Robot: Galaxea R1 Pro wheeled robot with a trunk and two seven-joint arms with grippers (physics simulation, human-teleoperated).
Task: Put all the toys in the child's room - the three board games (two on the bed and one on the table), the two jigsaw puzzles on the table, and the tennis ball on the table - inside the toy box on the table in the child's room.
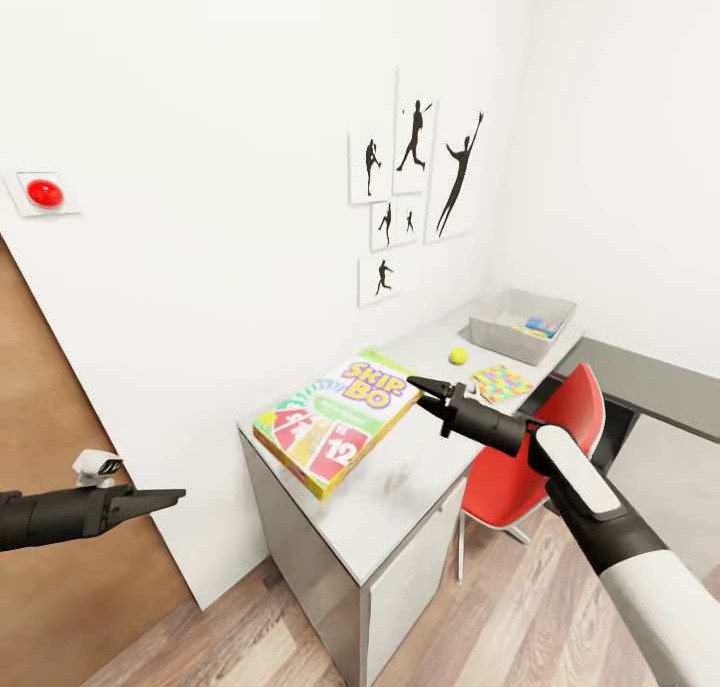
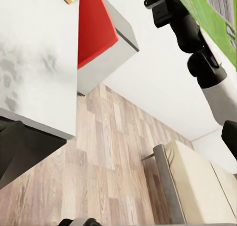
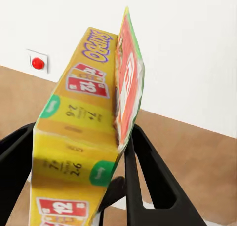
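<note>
My right gripper [image 1: 424, 391] is shut on the corner of the SKIP-BO board game [image 1: 335, 422], a flat white, red and yellow box held level just above the near end of the table [image 1: 400, 492]. Its yellow side fills the gap between the fingers [image 3: 148, 171], and its green underside [image 2: 217, 14] shows from below. The light-grey toy box [image 1: 500, 339] stands at the table's far end with a small blue board game [image 1: 541, 325] inside. A tennis ball [image 1: 458, 356] and one jigsaw puzzle [image 1: 502, 380] lie in front of it. My left gripper [image 1: 168, 497] hangs open, low at the left.
A red chair [image 1: 540, 447] is tucked under the table beside my right arm. The lower dark-grey desk section [image 1: 650, 377] runs off to the right. A brown door [image 1: 60, 567] stands at the left, and the bed [image 2: 197, 186] lies on the wooden floor behind.
</note>
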